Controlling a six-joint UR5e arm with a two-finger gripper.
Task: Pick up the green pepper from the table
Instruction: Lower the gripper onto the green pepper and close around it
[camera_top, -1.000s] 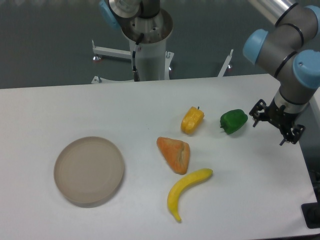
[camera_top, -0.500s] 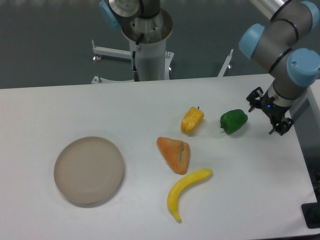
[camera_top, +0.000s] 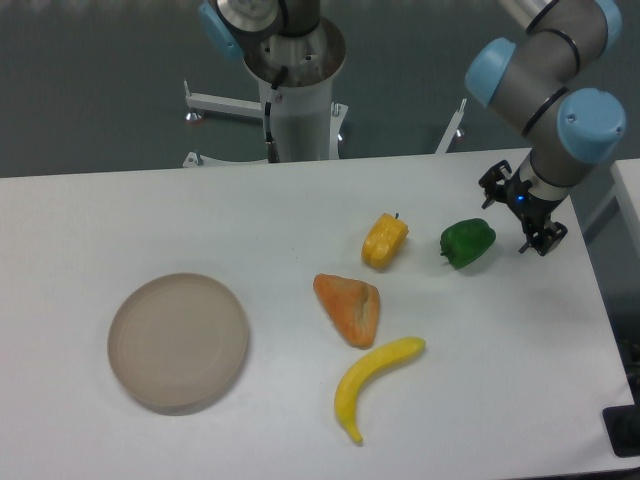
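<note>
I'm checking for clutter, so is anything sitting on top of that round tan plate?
Nothing shows on the plate; its whole top face is bare. It lies flat on the table, well left of the fruit. What lies under the plate is covered.

Glossy green pepper, matt table

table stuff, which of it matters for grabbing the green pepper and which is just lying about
For the job:
green pepper, lying on the table
hand, empty, right of the pepper, not touching it

Just lying about:
yellow pepper
orange wedge-shaped food piece
banana
round tan plate
</note>
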